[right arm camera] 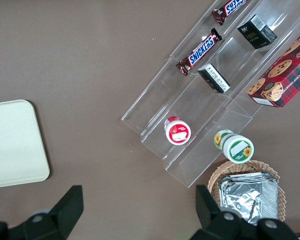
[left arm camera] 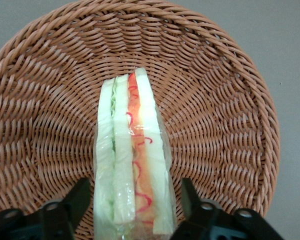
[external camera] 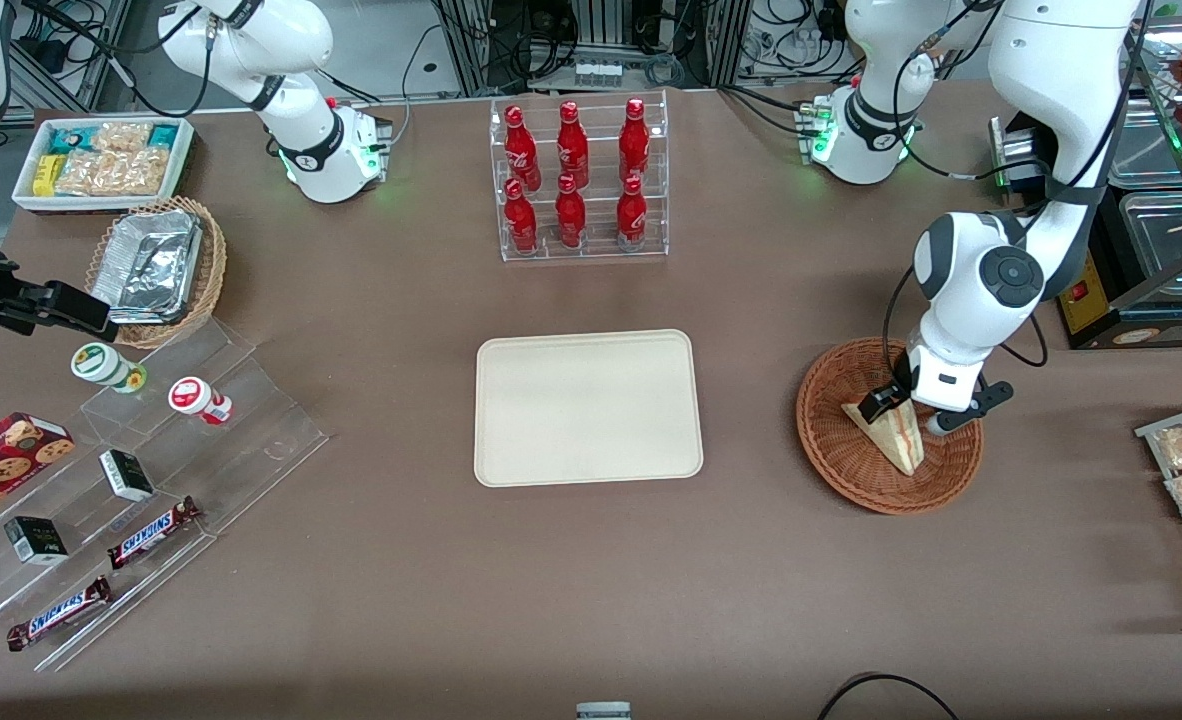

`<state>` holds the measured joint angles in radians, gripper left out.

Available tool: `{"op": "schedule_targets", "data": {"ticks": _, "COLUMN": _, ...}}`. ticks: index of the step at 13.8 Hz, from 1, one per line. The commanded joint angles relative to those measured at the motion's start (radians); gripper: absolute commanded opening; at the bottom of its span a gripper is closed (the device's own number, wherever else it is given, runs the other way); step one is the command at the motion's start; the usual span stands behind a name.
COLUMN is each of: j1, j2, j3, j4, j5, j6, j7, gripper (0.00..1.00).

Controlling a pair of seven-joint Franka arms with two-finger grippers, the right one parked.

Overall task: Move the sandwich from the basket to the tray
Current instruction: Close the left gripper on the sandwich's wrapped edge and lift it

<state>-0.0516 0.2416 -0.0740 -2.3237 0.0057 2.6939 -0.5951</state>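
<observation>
The gripper (external camera: 909,408) is lowered into the basket (external camera: 836,440) with its two fingers (left arm camera: 80,197) spread to either side of the sandwich (external camera: 891,432). In the left wrist view a gap shows between each finger and the wrapped bread, so the jaws stand open around the wedge and nothing is gripped yet. The sandwich (left arm camera: 132,160) lies in the basket (left arm camera: 225,85), standing on one face with its cut edge and red-orange filling turned up toward the wrist camera, and appears sealed in clear film.

The tray (external camera: 588,407) lies flat on the desk (external camera: 591,580), well apart from the basket toward the parked arm's end, with nothing on it.

Risks, as judged from this arrangement:
- The bread is soft. A hard closure could crush the layers or squeeze the filling out.
- The film looks smooth. A light closure could let the wedge slide down between the pads during the lift.
- The wedge tapers. If the fingers close near the narrow tip and not on the broad part, it may pivot and drop.
- The fingers sit well above the basket floor. A fingertip catching the wicker could drag or tip the basket when the arm rises.
</observation>
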Motion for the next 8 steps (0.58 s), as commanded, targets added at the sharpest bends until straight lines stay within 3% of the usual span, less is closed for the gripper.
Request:
{"op": "schedule_targets", "data": {"ticks": 1, "j1": -0.002, "j2": 0.005, "j3": 0.0, "j4": 0.009, "j5": -0.001, "j6": 0.018, "j7": -0.008, "gripper": 0.0}}
{"op": "schedule_targets", "data": {"ticks": 5, "j1": -0.002, "j2": -0.056, "j3": 0.002, "j4": 0.021, "j5": 0.002, "j6": -0.043, "j7": -0.005, "gripper": 0.0}}
{"op": "schedule_targets", "data": {"ticks": 8, "j1": -0.01, "j2": -0.129, "j3": 0.0, "j4": 0.094, "j5": 0.004, "j6": -0.228, "j7": 0.001, "gripper": 0.0}}
